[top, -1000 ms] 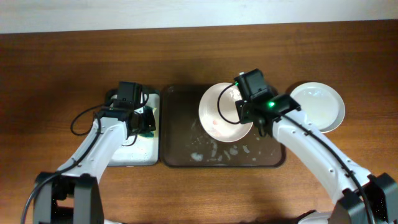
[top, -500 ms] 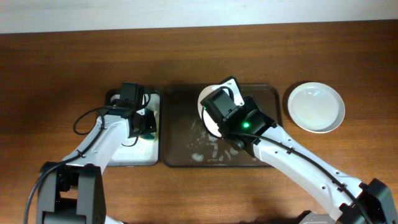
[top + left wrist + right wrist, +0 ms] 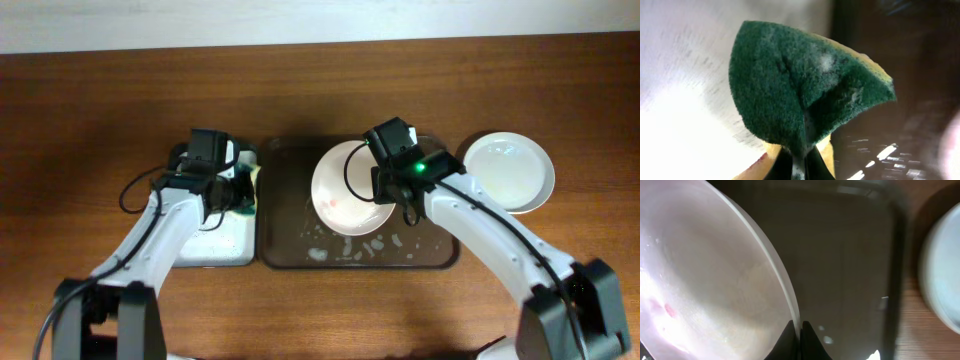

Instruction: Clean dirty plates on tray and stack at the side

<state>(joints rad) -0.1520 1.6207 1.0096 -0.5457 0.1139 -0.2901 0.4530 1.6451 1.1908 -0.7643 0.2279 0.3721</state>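
The right gripper [image 3: 800, 330] has its jaws pinched nearly together on the right rim of the pink plate [image 3: 343, 188], one finger on each face of the thin edge. That plate sits over the middle of the tray [image 3: 288, 225], its left part reaching toward the tray's centre and its upper edge close to the far rim. A faint reddish smear [image 3: 333, 204] shows on its lower left inside, along with a wet sheen. From the pictures I cannot tell whether the plate rests flat on the tray or is lifted a little. Flecks of foam [image 3: 345, 243] lie on the tray floor just below the plate. The white plate [image 3: 508, 172] lies on the table [image 3: 100, 100] beside the tray's right end, apart from the pink one, and looks clean (no smear visible at its centre). The left gripper [image 3: 799, 159] is clamped tight on the sponge [image 3: 805, 95], whose green scrubbing face bulges out above the fingertips with a strip of yellow at the edges. It hangs over the right edge of the small tray [image 3: 220, 248], right next to the left rim of the tray.
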